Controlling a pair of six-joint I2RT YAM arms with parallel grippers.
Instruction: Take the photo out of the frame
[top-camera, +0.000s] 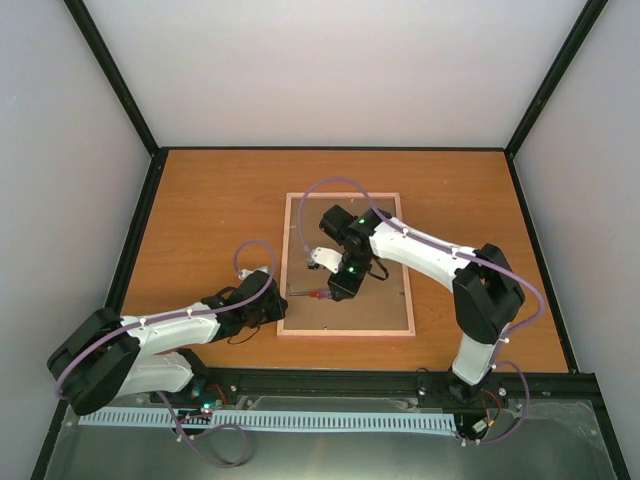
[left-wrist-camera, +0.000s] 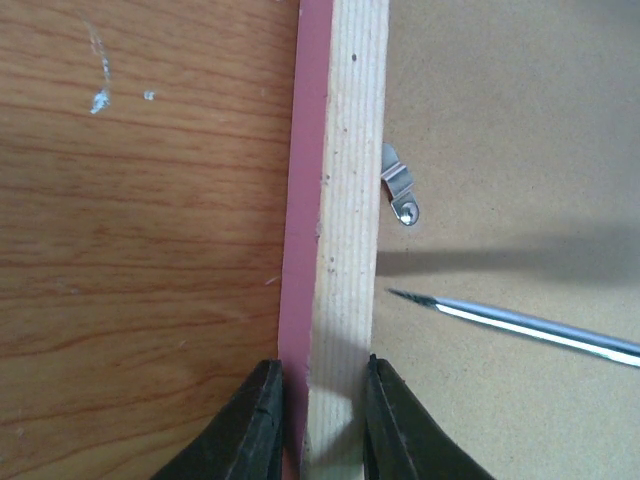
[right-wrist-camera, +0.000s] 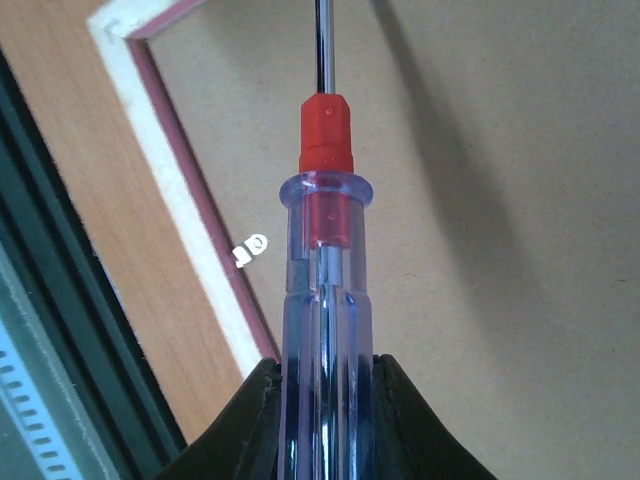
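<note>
Frame (top-camera: 392, 312) is laid back-up on the surface (top-camera: 215, 200), its left rim pinched by the left end effector (left-wrist-camera: 318, 425). A screwdriver (right-wrist-camera: 322, 240), gripped by the right end effector (right-wrist-camera: 325, 400), is aimed leftward, tip beside the clip (left-wrist-camera: 400, 188); photo hidden underneath.

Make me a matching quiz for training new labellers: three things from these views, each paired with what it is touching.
Column one:
1. left gripper
2. right gripper
3. metal clip

Column two:
A. screwdriver, held by its clear handle
B. brown backing, right beside the rim
C. frame, clamped across its pale wood rim

Pairs: 1-C, 2-A, 3-B
</note>
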